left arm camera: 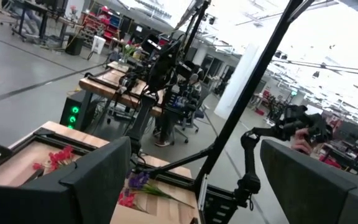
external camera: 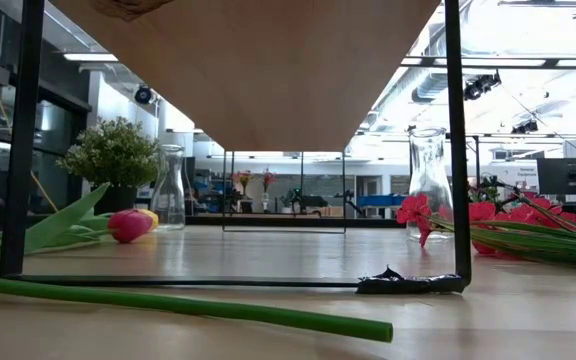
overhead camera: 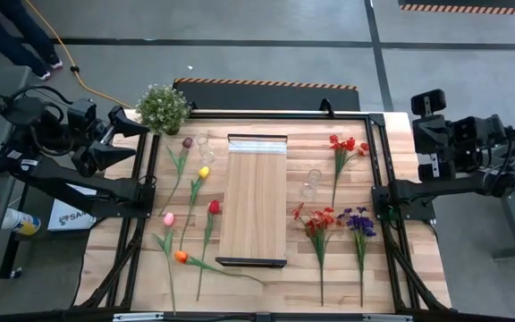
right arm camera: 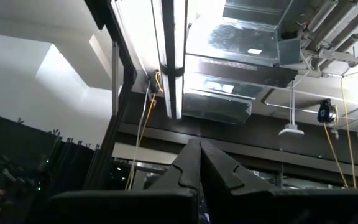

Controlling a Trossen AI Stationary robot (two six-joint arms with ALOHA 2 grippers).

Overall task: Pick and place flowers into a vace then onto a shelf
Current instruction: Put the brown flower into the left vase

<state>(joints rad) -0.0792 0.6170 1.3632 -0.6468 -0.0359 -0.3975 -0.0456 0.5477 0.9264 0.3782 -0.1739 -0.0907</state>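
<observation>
High view: left end effector (overhead camera: 114, 134) gapes empty, right end effector (overhead camera: 426, 134) is closed, empty — thin green-stemmed artificial flowers (overhead camera: 190, 215) lie flat on the planked wooden counter (overhead camera: 266, 282); pinches may slip.

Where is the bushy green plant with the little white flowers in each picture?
High view: the potted plant sits at the table's far left corner.
Low view: it stands at the left, behind the pink tulip.
Left wrist view: not in it.
Right wrist view: not in it, only ceiling.
Shared landmark: the glass vase beside it, seen just right of it in the low view.
</observation>
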